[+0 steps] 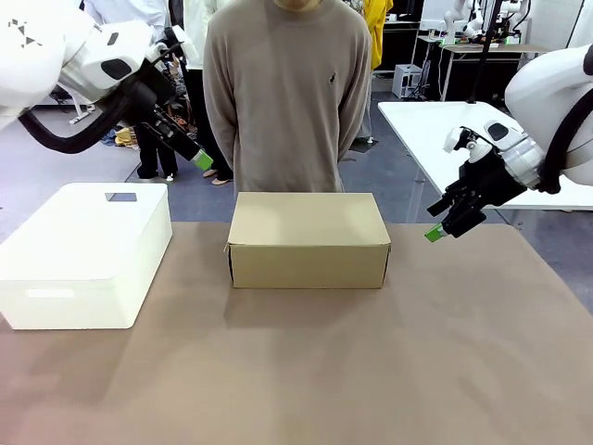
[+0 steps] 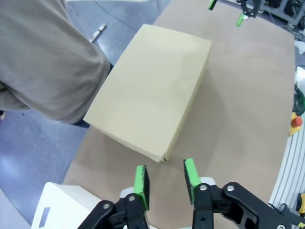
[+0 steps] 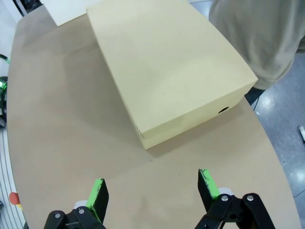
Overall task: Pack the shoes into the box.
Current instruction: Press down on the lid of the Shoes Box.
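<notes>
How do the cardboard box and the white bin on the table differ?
The cardboard box is tan-brown; the white bin is white. The box stands mid-table before the person; the bin stands at the robot's left. The bin looks larger than the box. Both are rectangular, closed on top, resting on the brown table.

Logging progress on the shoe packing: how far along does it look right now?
Apparently done: the tan cardboard shoebox sits on the brown table with its lid shut; its contents are hidden. In hand: nothing; the left tool and the right tool hang empty above the table. Left: nothing visible, unless the shoebox is empty.
</notes>
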`<state>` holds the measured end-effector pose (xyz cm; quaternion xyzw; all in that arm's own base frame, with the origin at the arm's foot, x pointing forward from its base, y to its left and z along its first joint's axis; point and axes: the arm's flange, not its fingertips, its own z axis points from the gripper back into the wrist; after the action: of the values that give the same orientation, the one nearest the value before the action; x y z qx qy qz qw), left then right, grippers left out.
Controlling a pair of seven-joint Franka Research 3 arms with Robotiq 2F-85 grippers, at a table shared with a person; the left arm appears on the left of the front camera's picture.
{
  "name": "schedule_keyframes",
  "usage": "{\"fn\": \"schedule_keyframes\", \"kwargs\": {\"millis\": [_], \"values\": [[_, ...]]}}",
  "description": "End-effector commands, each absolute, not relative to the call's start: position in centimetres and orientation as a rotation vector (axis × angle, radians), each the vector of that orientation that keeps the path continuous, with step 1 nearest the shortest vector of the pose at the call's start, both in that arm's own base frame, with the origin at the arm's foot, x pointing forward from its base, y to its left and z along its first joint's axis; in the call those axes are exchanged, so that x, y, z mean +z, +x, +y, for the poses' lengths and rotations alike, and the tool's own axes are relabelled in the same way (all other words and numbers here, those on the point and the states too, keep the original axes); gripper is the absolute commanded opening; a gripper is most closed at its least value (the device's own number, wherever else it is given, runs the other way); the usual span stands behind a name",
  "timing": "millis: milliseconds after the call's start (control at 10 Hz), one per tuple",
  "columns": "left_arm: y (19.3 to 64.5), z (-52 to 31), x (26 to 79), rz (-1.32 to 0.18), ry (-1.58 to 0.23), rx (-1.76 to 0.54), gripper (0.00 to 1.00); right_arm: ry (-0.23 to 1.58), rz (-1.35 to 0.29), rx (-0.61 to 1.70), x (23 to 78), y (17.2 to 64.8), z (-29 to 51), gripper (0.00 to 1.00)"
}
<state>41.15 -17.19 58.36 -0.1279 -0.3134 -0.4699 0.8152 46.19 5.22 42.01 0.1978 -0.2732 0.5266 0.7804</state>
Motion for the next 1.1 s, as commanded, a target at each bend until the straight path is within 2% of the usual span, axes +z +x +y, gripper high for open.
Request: {"fn": "schedule_keyframes", "kwargs": {"millis": [0,100,200,500,600,800,1000], "values": [[42.4,-17.9,59.0,-0.614,-0.255,-1.004,0.00,0.392,-0.578,1.114,42.3,44.8,5.4,1.00],[41.6,-17.7,59.1,-0.598,-0.260,-1.062,0.00,0.427,-0.590,1.138,42.0,46.2,5.2,1.00],[41.6,-17.6,58.3,-0.653,-0.266,-1.006,0.00,0.427,-0.590,1.138,42.0,46.2,5.2,1.00],[41.6,-17.6,58.3,-0.653,-0.266,-1.006,0.00,0.427,-0.590,1.138,42.0,46.2,5.2,1.00],[41.8,-17.9,58.5,-0.636,-0.262,-1.022,0.00,0.431,-0.588,1.132,41.8,45.7,5.1,1.00],[44.0,-19.5,59.3,-0.578,-0.335,-0.922,0.00,0.331,-0.552,0.954,44.8,43.3,5.1,1.00],[45.7,-20.9,59.8,-0.560,-0.397,-0.881,0.00,0.281,-0.540,0.887,46.8,41.1,5.3,1.00]]}}
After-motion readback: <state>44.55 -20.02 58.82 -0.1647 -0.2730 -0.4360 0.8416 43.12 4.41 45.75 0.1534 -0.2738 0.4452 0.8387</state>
